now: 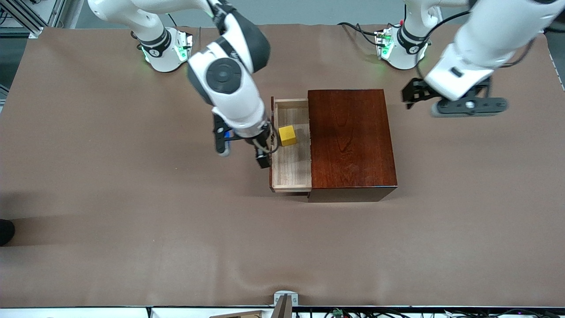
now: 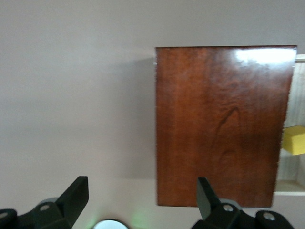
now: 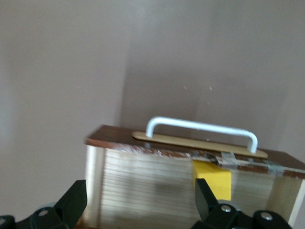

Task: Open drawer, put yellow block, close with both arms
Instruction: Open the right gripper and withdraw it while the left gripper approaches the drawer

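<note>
**Yellow block sits in the open drawer, both grippers empty**

Yellow is what I pick out first: the yellow block point(image 1: 287, 135) lies on the pale floor of the drawer point(image 1: 291, 170), in the half of the tray farther from the front camera and close to the dark drawer front. I see the drawer pulled out of the wooden box point(image 1: 351, 139) toward the right arm's end of the table, roughly a tray's width showing. From the right wrist view I can make out the white handle point(image 3: 200, 130) on the drawer front, with the block just inside the tray on the box side of that front panel.

My right gripper point(image 1: 243, 152) hangs over the drawer front, at the edge of the tray. Its fingers point(image 3: 74, 202) are spread wide and nothing is between them; the block rests apart from them on the drawer floor.

My left gripper point(image 1: 443, 100) hovers over the brown table cover point(image 1: 110, 185) past the box, toward the left arm's end of the table, and is on the move. In its own wrist view I see its fingers point(image 2: 76, 195) parted, empty, with the glossy reddish-brown box top and a sliver of the yellow block in view.
</note>
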`<state>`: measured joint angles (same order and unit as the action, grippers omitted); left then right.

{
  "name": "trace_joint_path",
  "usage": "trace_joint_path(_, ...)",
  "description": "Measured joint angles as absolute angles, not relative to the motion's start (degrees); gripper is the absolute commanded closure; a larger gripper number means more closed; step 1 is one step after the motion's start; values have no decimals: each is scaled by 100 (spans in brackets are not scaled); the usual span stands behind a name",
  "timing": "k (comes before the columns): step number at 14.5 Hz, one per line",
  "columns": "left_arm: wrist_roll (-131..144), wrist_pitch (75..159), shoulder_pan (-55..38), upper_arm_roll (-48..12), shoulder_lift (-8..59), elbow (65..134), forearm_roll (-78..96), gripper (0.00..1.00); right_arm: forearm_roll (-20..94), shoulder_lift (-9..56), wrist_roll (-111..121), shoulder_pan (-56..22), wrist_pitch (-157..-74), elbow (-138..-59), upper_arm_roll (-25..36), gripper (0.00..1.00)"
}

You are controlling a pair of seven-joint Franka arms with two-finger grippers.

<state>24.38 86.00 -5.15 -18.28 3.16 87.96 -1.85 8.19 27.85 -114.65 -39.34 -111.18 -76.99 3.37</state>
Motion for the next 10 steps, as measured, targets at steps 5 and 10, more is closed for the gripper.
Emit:
trace_joint_path(5, 3817, 9189, -640, -2514, 850, 8675, -185, 0, 784, 2584, -10489, -3525, -10886, -7697, 351, 0)
trace_joint_path(10, 5250, 9882, -1419, -2538, 1607, 8304, -219, 0, 761, 2565, -9299, -3051, -10318, -7436, 376, 0)
